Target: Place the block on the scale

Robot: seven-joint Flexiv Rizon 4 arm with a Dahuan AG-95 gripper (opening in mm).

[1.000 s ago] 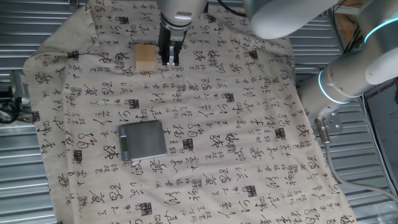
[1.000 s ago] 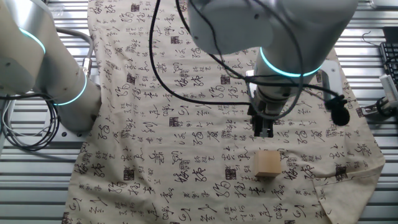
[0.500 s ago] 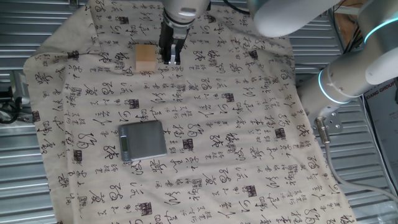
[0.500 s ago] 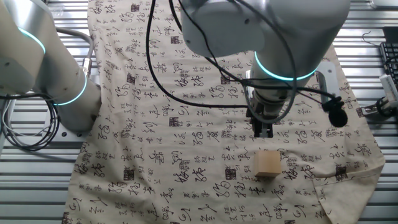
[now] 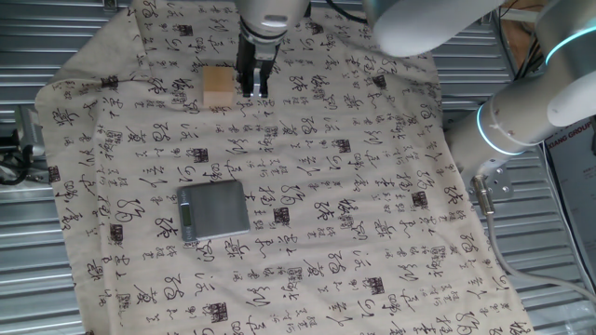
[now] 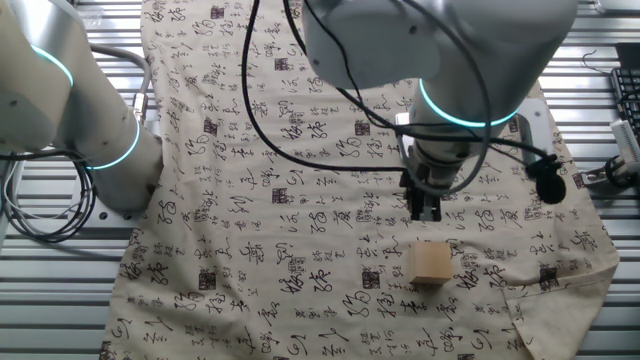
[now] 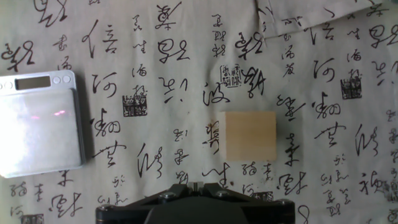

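Block (image 5: 218,88) sits on cloth (image 5: 372,214), upper left of frame, just beside gripper (image 5: 253,90); jaws pressed together, holding nothing. Scale (image 5: 214,210) lower centre-left, well apart.

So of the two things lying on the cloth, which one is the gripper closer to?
The block, the tan wooden cube. The gripper hangs right beside it at the far end of the cloth, while the flat grey scale lies well apart, nearer the middle.
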